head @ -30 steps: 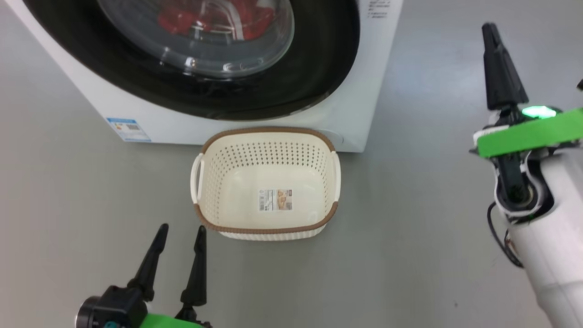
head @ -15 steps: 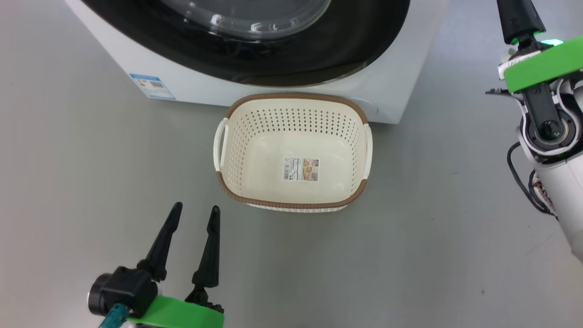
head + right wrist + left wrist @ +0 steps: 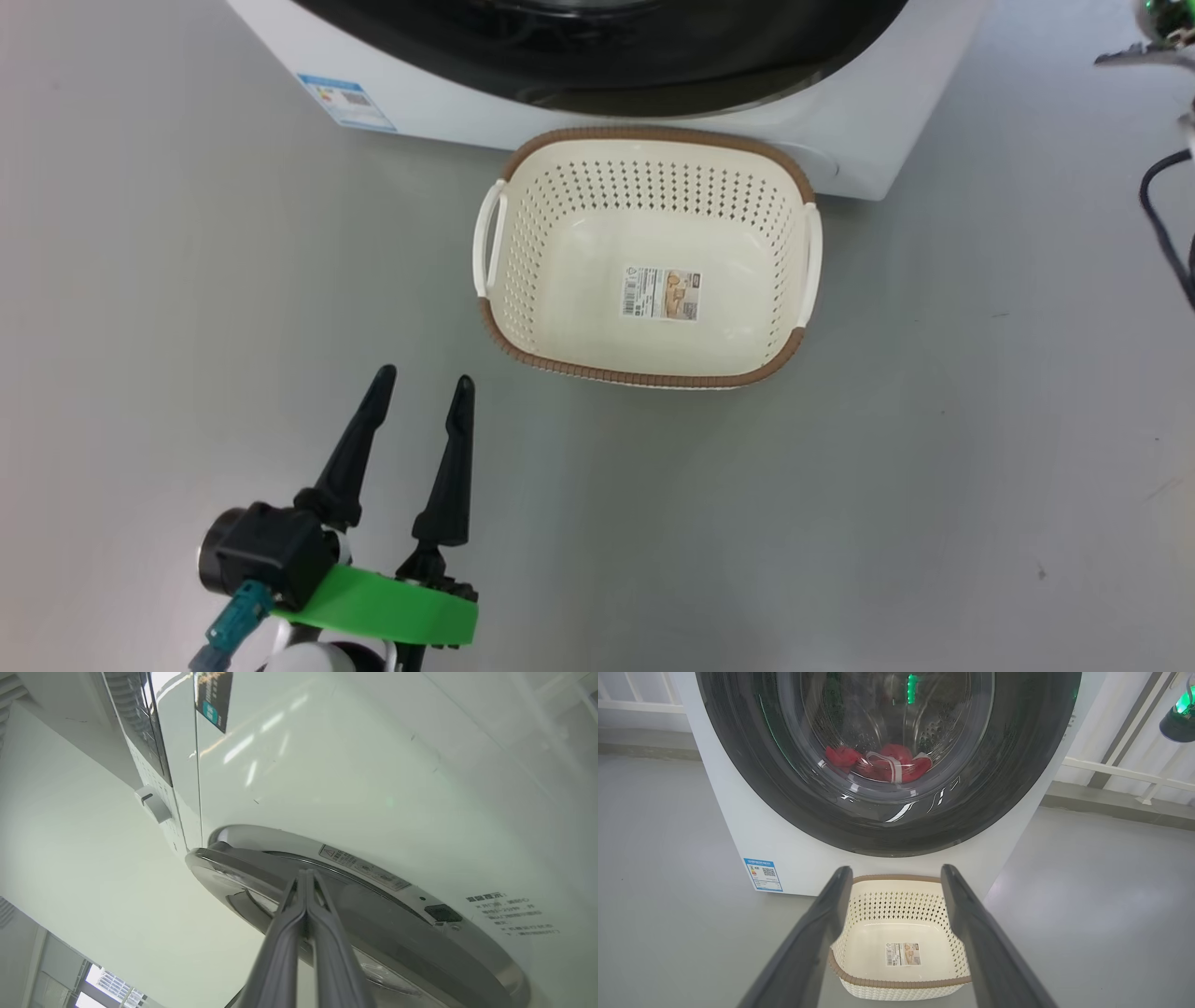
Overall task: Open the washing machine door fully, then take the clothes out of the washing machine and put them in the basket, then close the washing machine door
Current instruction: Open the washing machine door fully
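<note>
Left gripper (image 3: 425,376): you had its two dark fingers spread wide, gripping nothing. It sat low at the left of the head view, over the grey floor (image 3: 187,280), near the basket's front left corner but apart from it.
Blue label (image 3: 345,100): on the lower left of the washer's front, left of the basket.
Basket (image 3: 653,136): upright on the floor, just in front of the washing machine (image 3: 868,140), with a sticker (image 3: 661,293) on its bottom. In your left wrist view it showed beyond the parted fingers.
Washing machine door (image 3: 1004,765): in the right wrist view its black rim stood off the white front, so it was ajar.
Clothes (image 3: 882,765): red with white trim, behind the glass, low in the drum.
Right gripper (image 3: 306,872): you had its fingers pressed together with nothing between them. The tips were at the outer edge of the door rim, close to the washer's front. I could not tell whether they touched it.
</note>
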### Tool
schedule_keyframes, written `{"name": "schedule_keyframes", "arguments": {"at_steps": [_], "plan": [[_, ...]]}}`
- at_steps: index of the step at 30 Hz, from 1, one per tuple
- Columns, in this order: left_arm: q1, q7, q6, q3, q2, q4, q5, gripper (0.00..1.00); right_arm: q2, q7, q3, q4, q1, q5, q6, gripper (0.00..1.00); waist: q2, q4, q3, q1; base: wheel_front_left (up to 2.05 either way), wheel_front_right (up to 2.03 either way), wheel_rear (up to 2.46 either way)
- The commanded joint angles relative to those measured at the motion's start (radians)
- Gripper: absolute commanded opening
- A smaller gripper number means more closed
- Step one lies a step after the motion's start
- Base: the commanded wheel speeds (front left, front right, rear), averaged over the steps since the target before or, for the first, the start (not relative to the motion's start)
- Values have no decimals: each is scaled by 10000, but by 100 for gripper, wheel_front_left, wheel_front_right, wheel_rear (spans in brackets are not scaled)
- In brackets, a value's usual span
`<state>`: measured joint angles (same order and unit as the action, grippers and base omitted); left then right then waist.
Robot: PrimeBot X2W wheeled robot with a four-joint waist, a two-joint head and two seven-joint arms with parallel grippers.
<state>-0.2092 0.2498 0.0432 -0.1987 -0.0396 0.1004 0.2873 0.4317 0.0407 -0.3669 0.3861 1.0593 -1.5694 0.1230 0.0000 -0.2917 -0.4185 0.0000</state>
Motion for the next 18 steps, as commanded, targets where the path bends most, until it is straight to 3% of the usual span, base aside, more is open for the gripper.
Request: {"name": "schedule_keyframes", "arguments": {"at_steps": [1, 9, 18], "plan": [[-179, 120, -50, 234, -106, -249, 133, 100, -11, 246, 37, -126, 199, -202, 77, 0, 0, -205, -254, 0, 0, 0, 0], [-413, 120, -113, 11, -106, -243, 317, 100, 114, 2048, -260, 642, 1049, -607, 77, 0, 0, -410, -613, 0, 0, 0, 0], [-614, 120, -189, -222, -106, -274, 515, 100, 8, 2584, -172, 962, 1810, -588, 77, 0, 0, -539, -988, 0, 0, 0, 0]]}}
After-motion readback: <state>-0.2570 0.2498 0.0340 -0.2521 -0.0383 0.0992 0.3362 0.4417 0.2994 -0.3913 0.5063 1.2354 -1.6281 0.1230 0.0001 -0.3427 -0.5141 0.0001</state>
